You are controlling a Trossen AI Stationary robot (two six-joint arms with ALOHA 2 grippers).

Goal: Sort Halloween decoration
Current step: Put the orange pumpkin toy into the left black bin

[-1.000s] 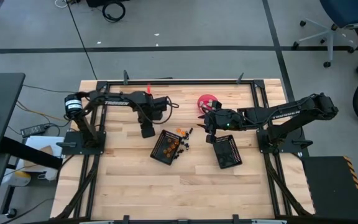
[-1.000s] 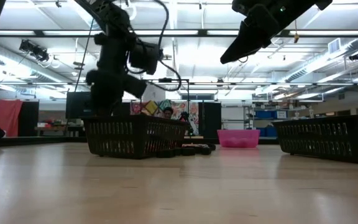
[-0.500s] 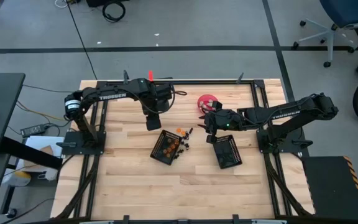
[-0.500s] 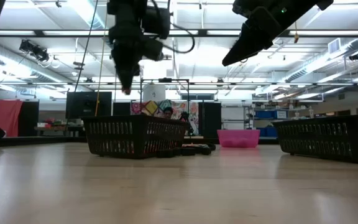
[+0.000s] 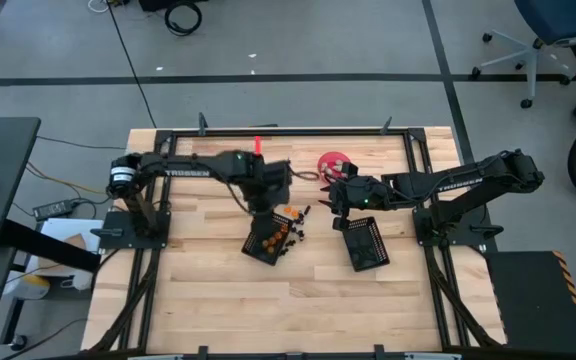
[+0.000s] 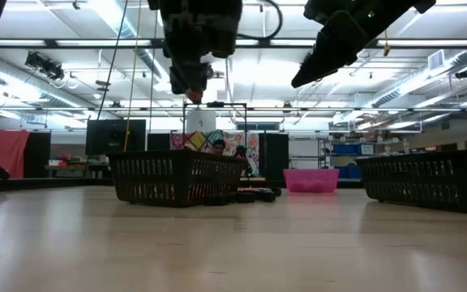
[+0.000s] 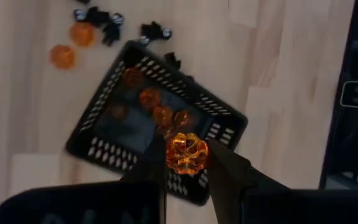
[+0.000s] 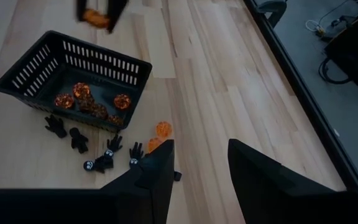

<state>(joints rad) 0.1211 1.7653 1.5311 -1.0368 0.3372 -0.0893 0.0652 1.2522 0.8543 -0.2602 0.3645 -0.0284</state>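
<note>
Gripping an orange piece (image 7: 188,153), the left gripper (image 7: 187,163) hangs above the basket (image 7: 98,134); right gripper (image 8: 199,163), fingers apart and empty, hovers near the black pieces (image 8: 104,158).

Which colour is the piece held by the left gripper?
Orange piece, translucent; clearest in the left wrist view.

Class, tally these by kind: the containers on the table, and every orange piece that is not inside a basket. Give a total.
Black mesh baskets: 2
Pink bowl: 1
Orange pieces loose on the table: 2
Orange piece in the left gripper: 1
Total: 6
</note>
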